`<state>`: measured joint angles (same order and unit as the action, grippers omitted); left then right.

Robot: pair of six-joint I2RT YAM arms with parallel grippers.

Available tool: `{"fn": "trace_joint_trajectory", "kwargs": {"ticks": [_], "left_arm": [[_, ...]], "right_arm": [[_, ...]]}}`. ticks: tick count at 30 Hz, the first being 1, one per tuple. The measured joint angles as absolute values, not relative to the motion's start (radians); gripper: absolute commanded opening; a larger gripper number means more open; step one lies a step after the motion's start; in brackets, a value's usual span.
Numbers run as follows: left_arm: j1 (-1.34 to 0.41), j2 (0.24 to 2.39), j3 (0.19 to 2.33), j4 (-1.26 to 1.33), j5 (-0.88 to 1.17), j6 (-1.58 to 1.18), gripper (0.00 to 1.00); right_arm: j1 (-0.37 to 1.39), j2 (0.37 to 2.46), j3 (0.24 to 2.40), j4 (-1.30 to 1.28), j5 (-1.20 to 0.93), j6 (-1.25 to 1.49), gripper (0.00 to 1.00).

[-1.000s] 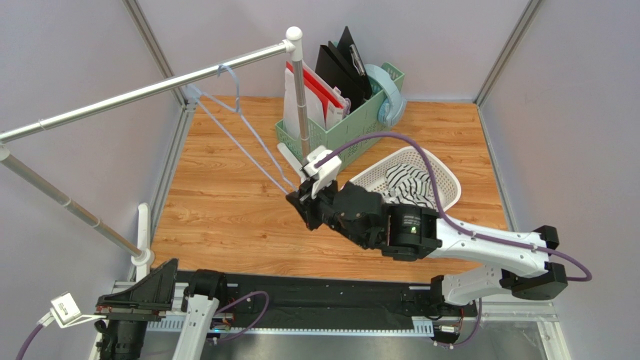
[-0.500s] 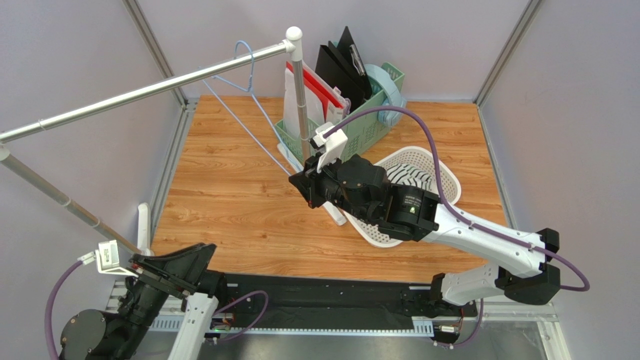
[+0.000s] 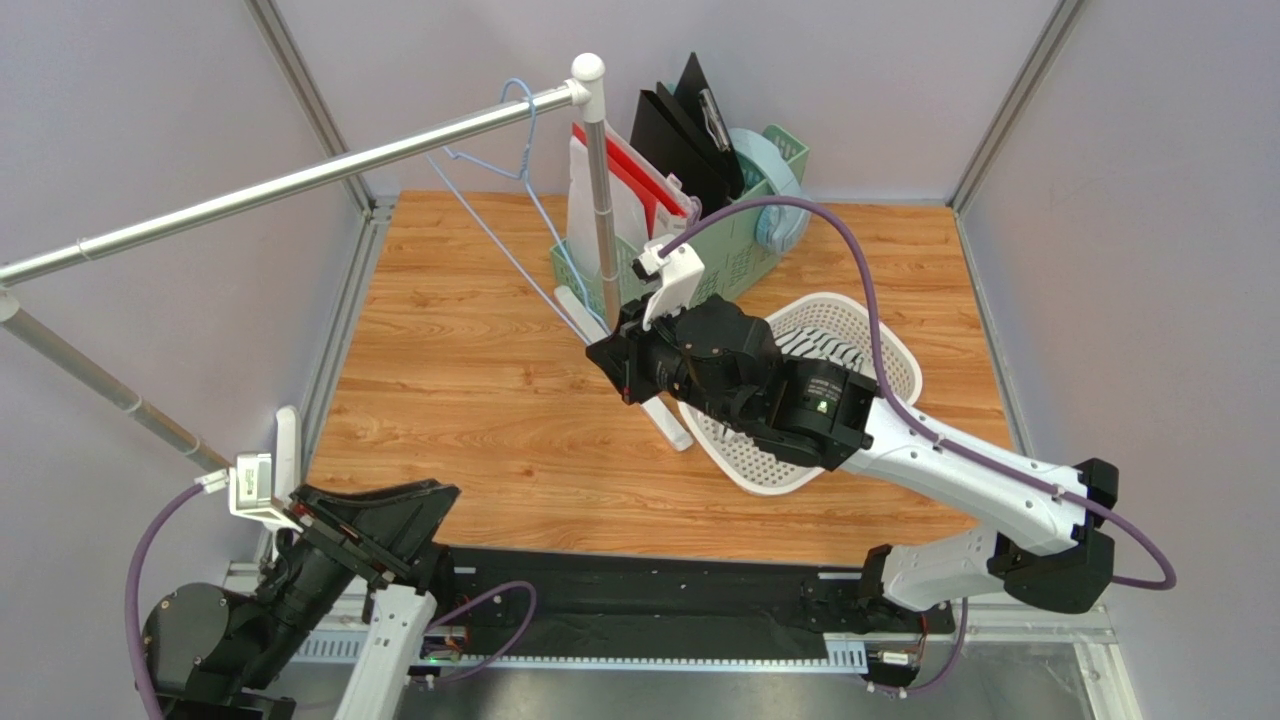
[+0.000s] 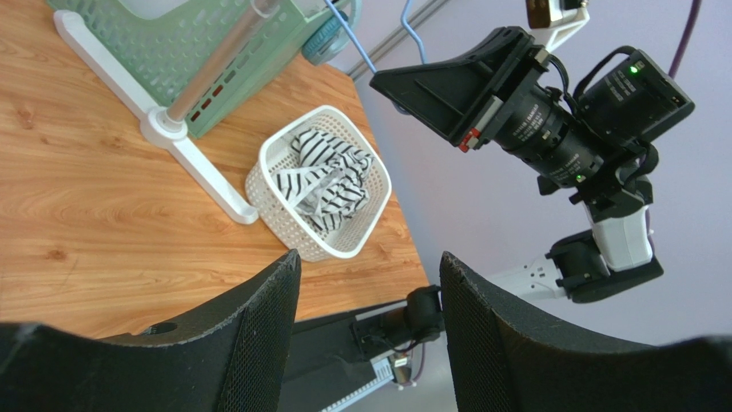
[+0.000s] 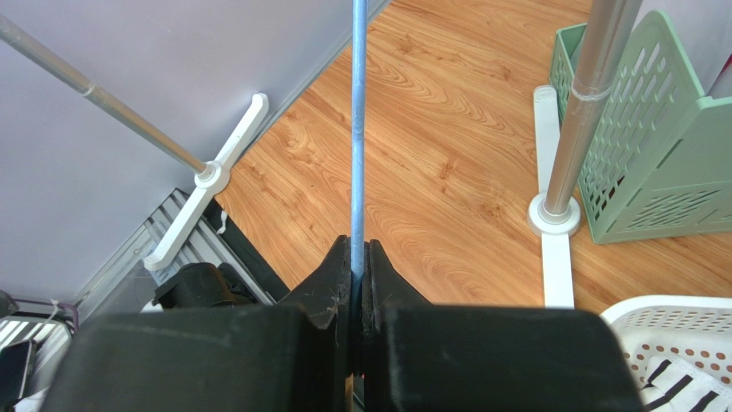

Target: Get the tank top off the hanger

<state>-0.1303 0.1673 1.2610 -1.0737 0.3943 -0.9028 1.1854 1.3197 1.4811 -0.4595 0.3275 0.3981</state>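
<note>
Where pinched, hanger (image 5: pixel 357 129) between right jaws

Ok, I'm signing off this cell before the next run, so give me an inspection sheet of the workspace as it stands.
Surface: wood-grain table, no spills seen.
Job's things: tank top bunched in the white basket; hanger bare, hook on the rail.
Clutter: green bin of folders at the back.
Grippers: left gripper open, holding nothing; right gripper shut on the hanger's wire.
Cables: purple cable arcs over the right arm; another loops at the left wrist.
Surroundings: grey walls; nothing else seen.
</note>
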Motion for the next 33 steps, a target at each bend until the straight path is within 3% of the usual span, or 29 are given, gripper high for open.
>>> {"fn": "trace_joint_trajectory", "kwargs": {"ticks": [4,12,16,17,18,33], "left_arm": [[-0.130,0.176,1.246,-1.055,0.435,-0.894,0.66],[-0.130,0.205,1.140,-0.976,0.550,-0.888,0.66],[-0.130,0.213,1.038,-0.906,0.617,-0.905,0.67],[-0.130,0.213,1.020,-0.893,0.626,-0.910,0.67],[-0.130,0.213,1.004,-0.881,0.634,-0.915,0.67],[-0.130,0.193,0.779,-0.678,0.724,-0.975,0.68]], "right_arm": [[1.181,1.320,1.456,-0.460,0.327,0.404,0.06],[1.181,1.318,1.440,-0.476,0.325,0.400,0.48],[1.181,1.295,1.410,-0.483,0.321,0.393,0.74],[1.181,1.282,1.398,-0.490,0.321,0.391,0.76],[1.181,1.267,1.387,-0.495,0.321,0.391,0.85],[1.181,0.791,1.113,-0.558,0.330,0.378,1.00]]}}
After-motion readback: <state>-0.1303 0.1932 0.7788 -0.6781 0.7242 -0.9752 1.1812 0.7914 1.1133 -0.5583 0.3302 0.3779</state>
